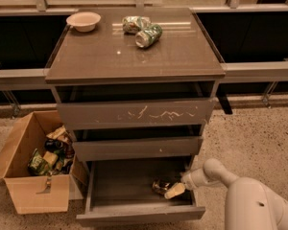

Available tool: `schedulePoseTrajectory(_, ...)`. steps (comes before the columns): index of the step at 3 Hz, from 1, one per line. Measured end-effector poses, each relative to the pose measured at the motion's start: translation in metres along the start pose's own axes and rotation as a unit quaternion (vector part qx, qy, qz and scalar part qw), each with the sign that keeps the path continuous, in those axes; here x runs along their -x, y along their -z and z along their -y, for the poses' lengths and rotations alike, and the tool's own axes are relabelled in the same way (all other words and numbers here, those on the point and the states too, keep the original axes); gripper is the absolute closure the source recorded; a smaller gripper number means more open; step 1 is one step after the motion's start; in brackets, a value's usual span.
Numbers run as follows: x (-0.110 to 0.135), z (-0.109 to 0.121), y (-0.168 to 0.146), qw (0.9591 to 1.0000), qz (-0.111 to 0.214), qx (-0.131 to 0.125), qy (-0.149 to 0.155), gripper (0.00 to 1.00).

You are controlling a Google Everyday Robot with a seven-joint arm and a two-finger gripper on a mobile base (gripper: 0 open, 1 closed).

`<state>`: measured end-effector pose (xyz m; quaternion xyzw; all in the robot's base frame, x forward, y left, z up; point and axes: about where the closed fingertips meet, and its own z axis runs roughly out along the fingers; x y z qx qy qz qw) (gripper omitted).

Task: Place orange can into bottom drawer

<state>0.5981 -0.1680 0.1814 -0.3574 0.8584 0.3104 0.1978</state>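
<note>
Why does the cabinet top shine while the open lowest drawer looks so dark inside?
Camera view: light glares off the cabinet top, brightest near its back edge; the bottom drawer lies shadowed under the middle drawer, so the orange can looks dim; the claw, beside the can inside that drawer, shows up mainly because it is pale.

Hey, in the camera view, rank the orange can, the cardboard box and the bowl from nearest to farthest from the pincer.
The pincer is in the open bottom drawer, right side.
1. Orange can: beside it, in the drawer.
2. Cardboard box: on the floor, left of the cabinet.
3. Bowl: cabinet top, far left corner.
</note>
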Motion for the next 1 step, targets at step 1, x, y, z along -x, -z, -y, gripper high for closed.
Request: schedulePoseTrajectory(1, 0.0058, -0.0171, 0.0403, 0.9982, 0.053, 0.022, 0.015, 0.00)
